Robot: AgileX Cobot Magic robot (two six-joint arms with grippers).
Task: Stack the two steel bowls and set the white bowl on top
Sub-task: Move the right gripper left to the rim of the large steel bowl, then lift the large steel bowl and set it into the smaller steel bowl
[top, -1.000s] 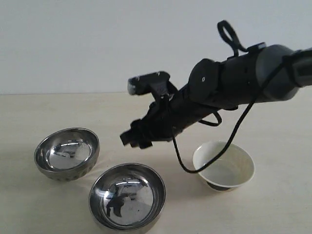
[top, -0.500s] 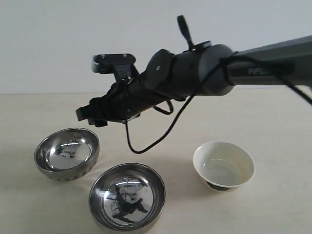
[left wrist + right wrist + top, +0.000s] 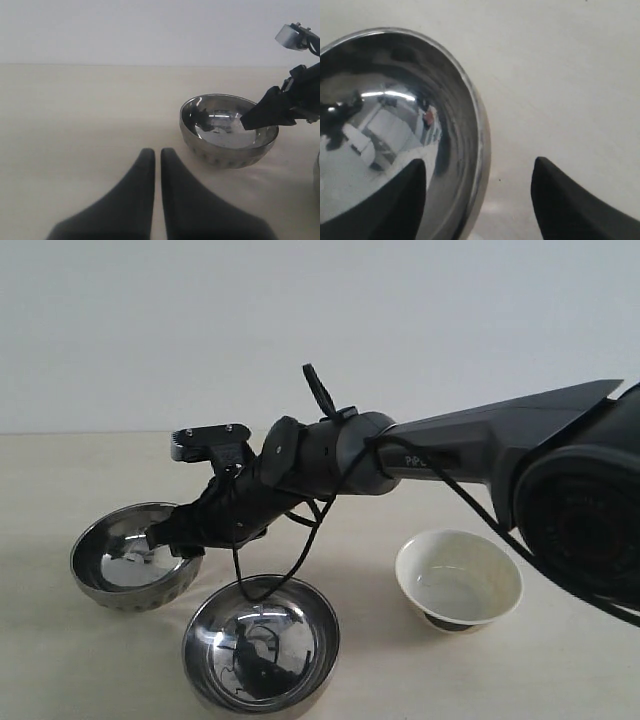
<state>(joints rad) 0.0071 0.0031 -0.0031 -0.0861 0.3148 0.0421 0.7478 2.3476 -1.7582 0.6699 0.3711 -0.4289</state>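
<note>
The dimpled steel bowl stands at the left of the table, and the plain steel bowl sits in front, near the middle. At the right stands the white bowl, upright. My right gripper reaches across to the dimpled bowl's near-right rim. In the right wrist view it is open and straddles that rim, one finger inside the bowl and one outside. My left gripper is shut and empty, well above the table, apart from the dimpled bowl.
The pale tabletop runs back to a plain white wall. The right arm's black cable hangs in a loop just above the plain steel bowl. The left arm does not show in the exterior view.
My right arm has swung left and down, from above the middle of the table to the dimpled bowl's rim. The bowls have not moved.
</note>
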